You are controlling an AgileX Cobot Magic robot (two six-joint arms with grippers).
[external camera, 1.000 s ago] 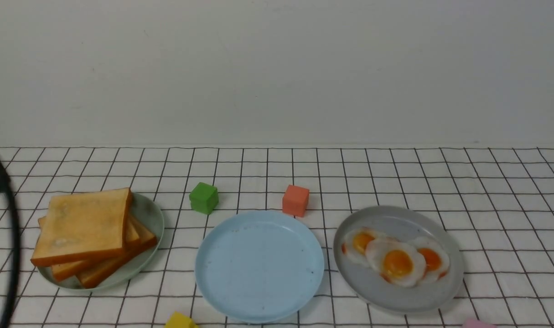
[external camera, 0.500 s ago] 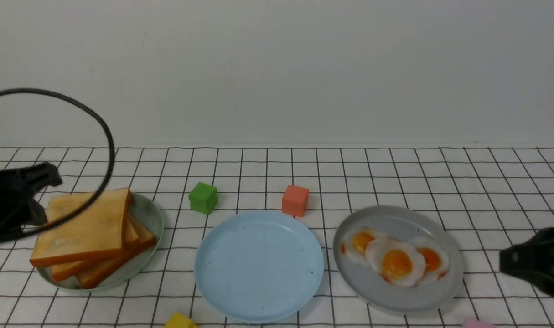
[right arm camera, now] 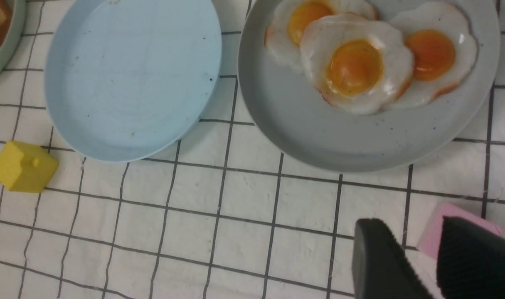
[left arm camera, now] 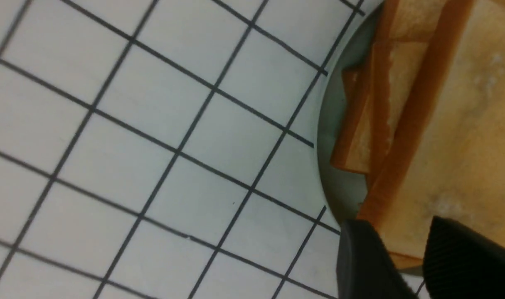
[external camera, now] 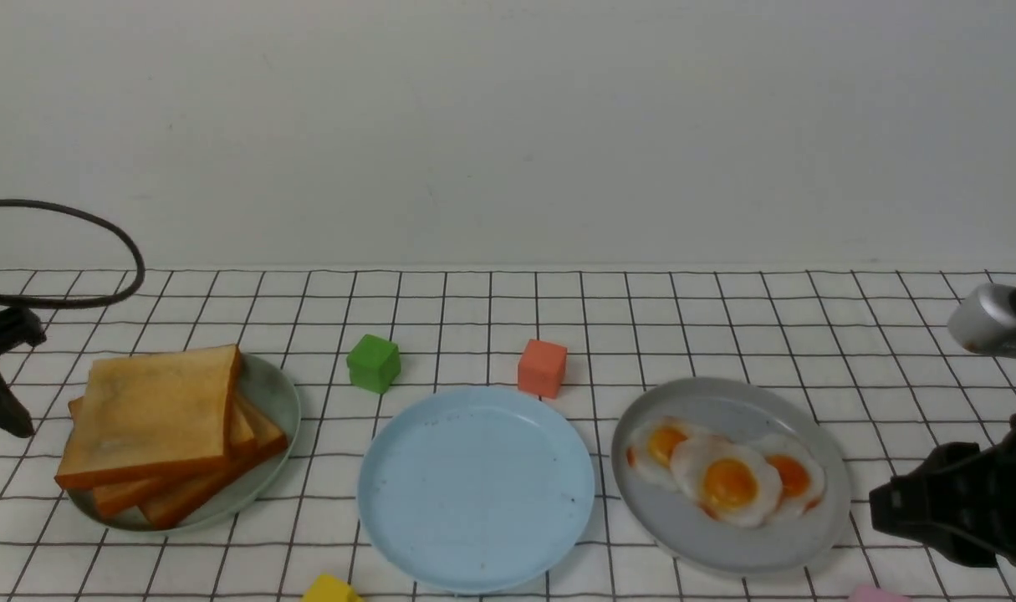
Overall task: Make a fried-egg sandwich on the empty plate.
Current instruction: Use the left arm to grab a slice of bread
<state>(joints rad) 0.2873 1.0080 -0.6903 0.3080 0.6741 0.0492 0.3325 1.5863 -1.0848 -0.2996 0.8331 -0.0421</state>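
Note:
The empty plate [external camera: 474, 552] [right arm camera: 131, 137], round and light blue, sits at the front middle of the checked cloth with nothing on it. Left of it a stack of toast slices [external camera: 152, 418] [left arm camera: 464, 124] lies on a pale green plate [external camera: 278, 393] [left arm camera: 331, 124]. To the right, three fried eggs [external camera: 729, 481] [right arm camera: 354, 66] overlap on a grey plate [external camera: 725, 543] [right arm camera: 339, 141]. No fried-egg sandwich is in view. My left gripper [external camera: 22, 380] [left arm camera: 400, 232] hangs open by the toast stack's left edge, holding nothing. Right of the grey plate my right gripper [external camera: 901, 497] [right arm camera: 410, 228] hovers open and empty.
A green cube [external camera: 374, 362] and an orange cube [external camera: 542, 367] stand behind the blue plate. A yellow cube [external camera: 330, 589] [right arm camera: 23, 166] lies at the cloth's front edge. A pink block [external camera: 875, 594] [right arm camera: 435, 226] lies under the right gripper. A black cable [external camera: 98, 226] loops above the left gripper.
Both grippers have come into the front view from the sides. The left one then drew back toward the left edge and its cable loop dropped. The right one moved a little left.

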